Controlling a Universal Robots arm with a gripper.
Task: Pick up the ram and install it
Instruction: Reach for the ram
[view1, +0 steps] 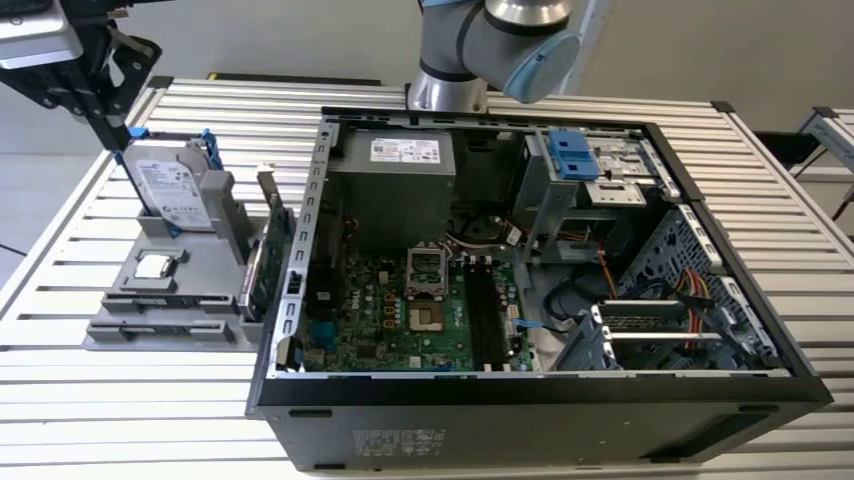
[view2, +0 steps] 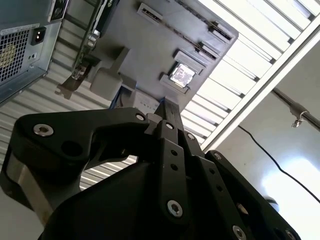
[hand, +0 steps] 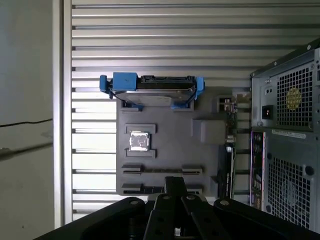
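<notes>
The claw (view2: 167, 107) is closed, fingertips together with nothing visible between them, and hangs above the grey parts tray (hand: 170, 150) on the worktop (hand: 150, 40). The ram lies below it. Below the claw, the tray's two long narrow holders (hand: 162, 170), parallel to the hard drive (hand: 152, 92), each hold a ram stick. Well off to the side, inside the open computer case (view1: 534, 385), the memory slots (view1: 485, 320) show a long dark strip, too small to read as a green stick.

Slatted metal table (view1: 134, 400), grey parts holder (view1: 200, 300) beside open computer case (view1: 534, 430)
</notes>
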